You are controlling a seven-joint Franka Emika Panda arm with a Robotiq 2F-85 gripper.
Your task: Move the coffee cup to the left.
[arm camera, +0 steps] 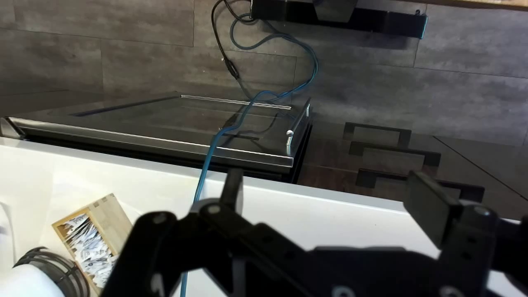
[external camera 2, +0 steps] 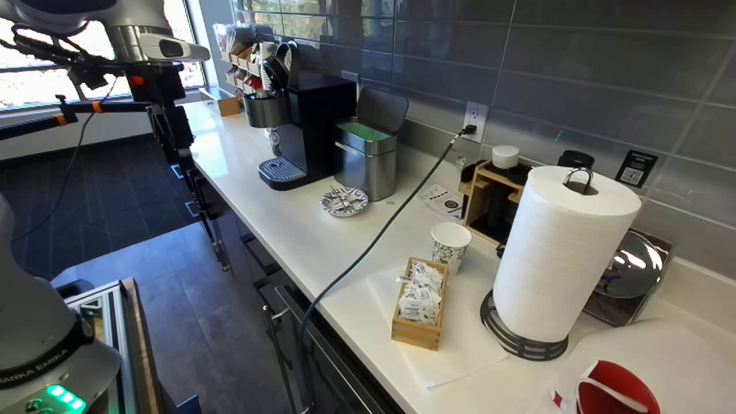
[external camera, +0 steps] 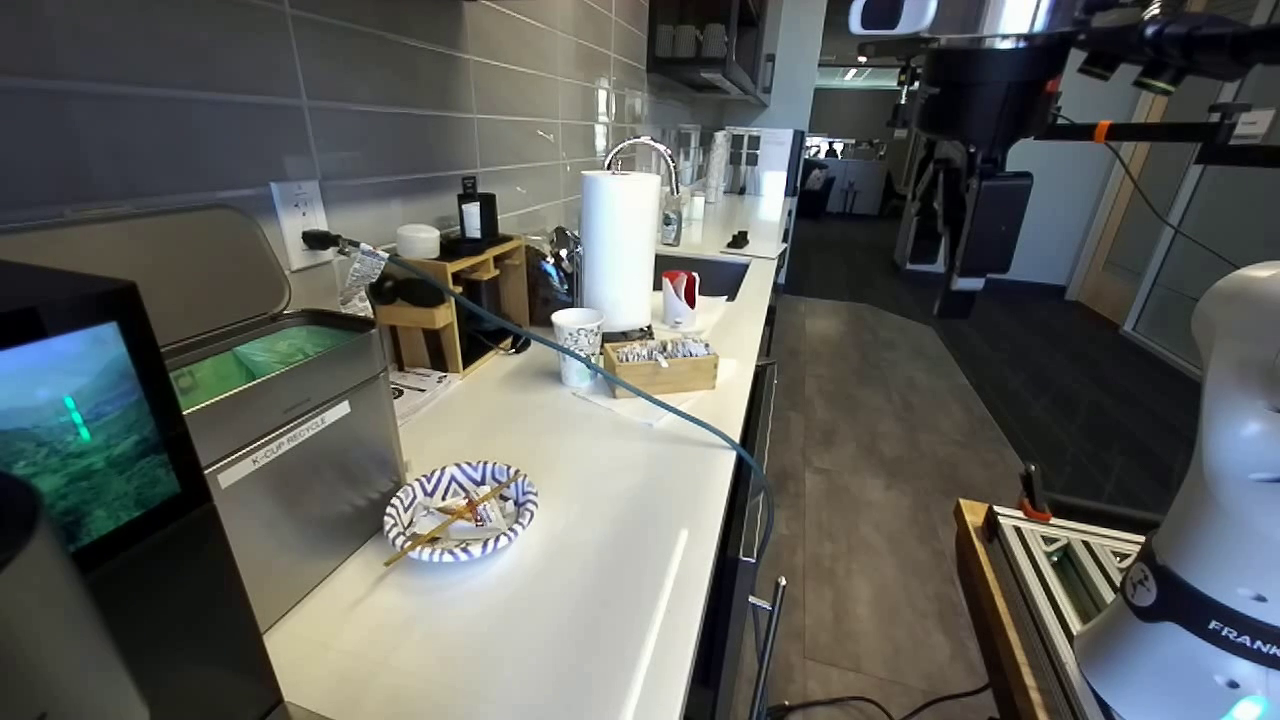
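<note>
The coffee cup is a white paper-like cup with a grey-blue pattern on its side. It stands upright on the white counter in both exterior views (external camera: 576,350) (external camera 2: 450,247), behind the wooden packet box and near the paper-towel roll. The cup is not visible in the wrist view. My gripper (arm camera: 330,194) is open with a wide gap and nothing between its fingers. In an exterior view the gripper (external camera: 958,290) hangs high, well apart from the cup, with its fingers pointing down. In the wrist view the counter's front edge lies beyond the fingers.
A wooden box of packets (external camera 2: 420,305) and a paper-towel roll (external camera 2: 566,253) stand near the cup. A blue cable (external camera: 650,400) crosses above the counter. A patterned bowl (external camera: 460,510), steel bin (external camera 2: 368,161), coffee machine (external camera 2: 322,126) and red-and-white container (external camera: 680,298) are also there.
</note>
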